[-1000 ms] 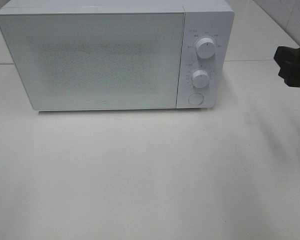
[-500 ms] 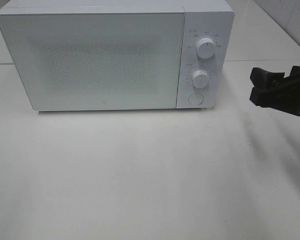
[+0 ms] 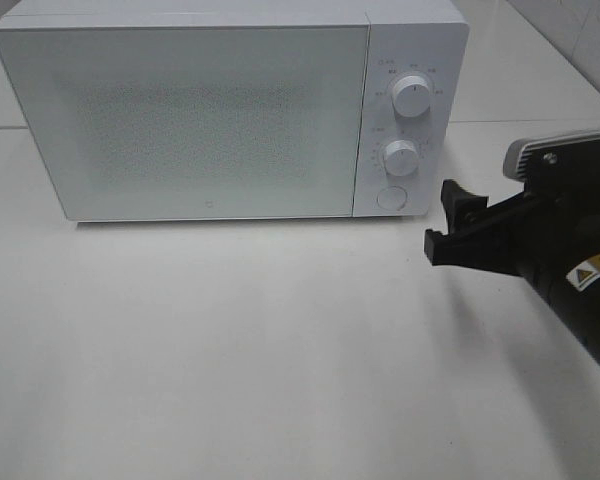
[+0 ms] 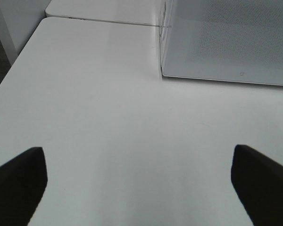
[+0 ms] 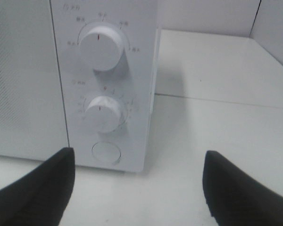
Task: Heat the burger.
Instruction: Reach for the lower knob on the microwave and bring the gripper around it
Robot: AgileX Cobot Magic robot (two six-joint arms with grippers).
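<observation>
Take the microwave as your reference. It stands on the white table with its door shut. The door panel is frosted and you cannot see through it. No view shows the burger, so you cannot tell where it is.

Note the control panel to the right of the door: an upper dial, a lower dial below it, and a round button at the bottom.

Find the right gripper just beside the microwave's lower right front corner, above the table and pointing toward the control panel. Its jaws stand wide and hold nothing.

The left gripper is over bare table, off the microwave's left front corner. Its jaws also stand wide, with nothing between them.
</observation>
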